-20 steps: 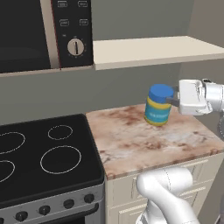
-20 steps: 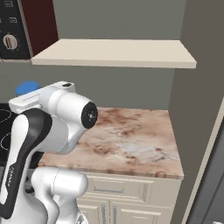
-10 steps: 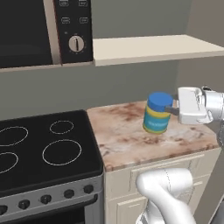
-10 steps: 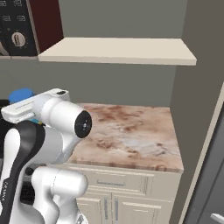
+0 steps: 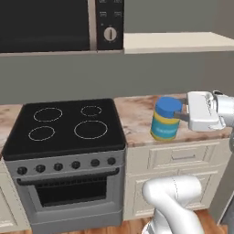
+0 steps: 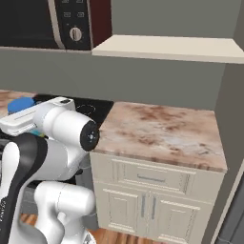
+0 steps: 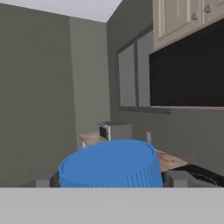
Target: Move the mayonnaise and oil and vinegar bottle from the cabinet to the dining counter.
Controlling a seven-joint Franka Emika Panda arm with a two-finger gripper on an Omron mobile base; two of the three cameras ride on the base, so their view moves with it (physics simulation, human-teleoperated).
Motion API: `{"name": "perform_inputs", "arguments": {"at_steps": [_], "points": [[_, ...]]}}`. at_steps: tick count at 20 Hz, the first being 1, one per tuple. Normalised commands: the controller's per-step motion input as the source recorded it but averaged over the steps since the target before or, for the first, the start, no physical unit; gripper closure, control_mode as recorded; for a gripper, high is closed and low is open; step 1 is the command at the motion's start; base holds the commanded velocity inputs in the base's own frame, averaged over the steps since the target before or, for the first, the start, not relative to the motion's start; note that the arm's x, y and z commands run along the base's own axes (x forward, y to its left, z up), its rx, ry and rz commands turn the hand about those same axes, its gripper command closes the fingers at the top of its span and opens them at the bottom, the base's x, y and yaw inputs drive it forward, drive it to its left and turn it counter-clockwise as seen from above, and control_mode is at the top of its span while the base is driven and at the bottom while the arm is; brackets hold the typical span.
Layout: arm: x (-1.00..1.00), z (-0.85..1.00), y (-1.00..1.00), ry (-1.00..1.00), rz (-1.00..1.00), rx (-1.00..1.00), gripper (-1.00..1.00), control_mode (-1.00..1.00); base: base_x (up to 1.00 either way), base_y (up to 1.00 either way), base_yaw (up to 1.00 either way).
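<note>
My gripper (image 5: 182, 113) is shut on the mayonnaise (image 5: 165, 119), a short jar with a blue lid and yellow and light-blue bands. It holds the jar upright in the air in front of the marble worktop's edge. In the hand view the blue lid (image 7: 109, 165) sits between my fingertips (image 7: 176, 178). The right base view has the lid (image 6: 20, 105) peeking out behind my arm. The cabinet (image 5: 176, 42) is a beige shelf board above, with nothing on its visible top (image 6: 167, 47). The oil and vinegar bottle and the dining counter are out of view.
A black stove (image 5: 68, 123) stands left of the marble worktop (image 6: 162, 136). The black microwave (image 5: 50, 25) hangs above the stove. Cream lower cupboards (image 5: 183, 157) are below the worktop. A grey wall column (image 6: 233, 119) closes the right side.
Both base views have shifted, bringing the stove and lower cupboards further into the picture, so the base has moved. The jar stays held in my gripper, now off the worktop's edge.
</note>
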Motion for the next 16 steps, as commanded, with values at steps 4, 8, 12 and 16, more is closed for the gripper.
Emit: {"name": "perform_inputs", "arguments": {"at_steps": [4,8,12,16], "points": [[0.00,0.00,0.00,0.00,0.00,0.00,1.00,1.00,-0.33,0.42,0.36],[0.00,0.00,0.00,0.00,0.00,0.00,1.00,1.00,-0.28,0.37,0.34],[0.00,0.00,0.00,0.00,0.00,0.00,1.00,1.00,-0.28,0.38,0.30],[0.00,0.00,0.00,0.00,0.00,0.00,1.00,1.00,-0.24,0.38,0.30]]}}
